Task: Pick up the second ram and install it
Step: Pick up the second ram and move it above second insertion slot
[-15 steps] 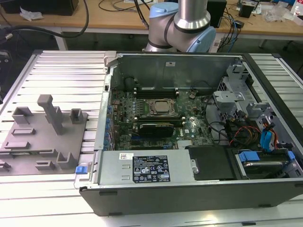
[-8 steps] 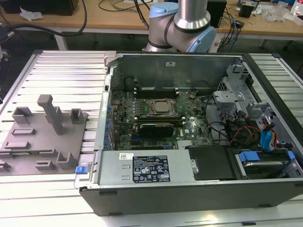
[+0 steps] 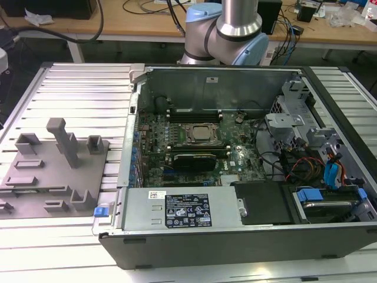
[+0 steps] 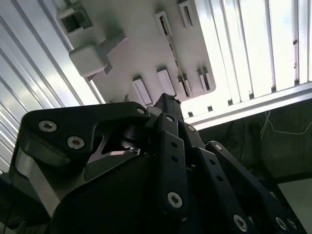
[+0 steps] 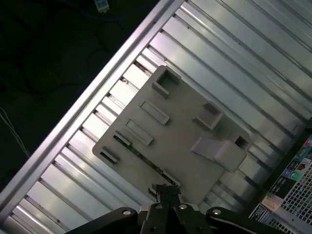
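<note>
An open computer case (image 3: 235,250) lies beside a grey fixture (image 3: 35,183).

Robotics lab or electronics workshop. A slotted aluminium worktable (image 3: 76,88) carries an open desktop computer case (image 3: 235,247) with its green motherboard (image 3: 153,128) exposed, beside a grey fixture plate (image 3: 59,177) with moulded holders. The base of a silver and pale blue robot arm (image 3: 235,23) stands behind the case. Wooden benches (image 3: 147,26) at the back are strewn with cables (image 3: 101,23) and small electronic gear.
</note>
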Tool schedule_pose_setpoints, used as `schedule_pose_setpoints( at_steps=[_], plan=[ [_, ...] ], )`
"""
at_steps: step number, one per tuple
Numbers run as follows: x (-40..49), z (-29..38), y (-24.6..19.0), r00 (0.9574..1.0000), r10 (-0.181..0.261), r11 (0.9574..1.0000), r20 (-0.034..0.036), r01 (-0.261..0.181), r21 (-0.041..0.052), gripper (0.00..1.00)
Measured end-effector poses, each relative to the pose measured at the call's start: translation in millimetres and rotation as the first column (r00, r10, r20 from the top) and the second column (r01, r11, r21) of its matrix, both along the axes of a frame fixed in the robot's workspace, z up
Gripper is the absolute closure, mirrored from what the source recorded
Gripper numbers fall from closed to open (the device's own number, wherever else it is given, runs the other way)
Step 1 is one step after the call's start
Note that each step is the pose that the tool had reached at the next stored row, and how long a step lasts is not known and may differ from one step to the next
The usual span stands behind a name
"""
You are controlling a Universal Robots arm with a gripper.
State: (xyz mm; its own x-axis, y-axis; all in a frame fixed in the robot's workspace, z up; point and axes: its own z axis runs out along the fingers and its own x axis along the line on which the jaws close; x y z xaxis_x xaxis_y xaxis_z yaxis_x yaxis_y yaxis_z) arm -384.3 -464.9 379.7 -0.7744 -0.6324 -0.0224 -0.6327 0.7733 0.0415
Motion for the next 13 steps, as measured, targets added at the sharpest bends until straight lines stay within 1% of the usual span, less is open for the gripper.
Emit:
schedule_pose_setpoints(
  at_steps=[1,5,7,13],
  plan=[
    [0.0,0.0,0.0,0.9999,0.010,0.9999,0.0001,-0.010,-0.0003,0.89],
    [0.0,0.0,0.0,0.9996,0.029,0.9996,0.0001,-0.029,-0.0006,0.89],
    [0.0,-0.1,0.0,0.9988,0.048,0.9988,0.0001,-0.048,-0.0013,0.89],
    [0.0,0.0,0.0,0.9967,0.081,0.9967,0.0000,-0.081,-0.0021,0.89]
  ],
)
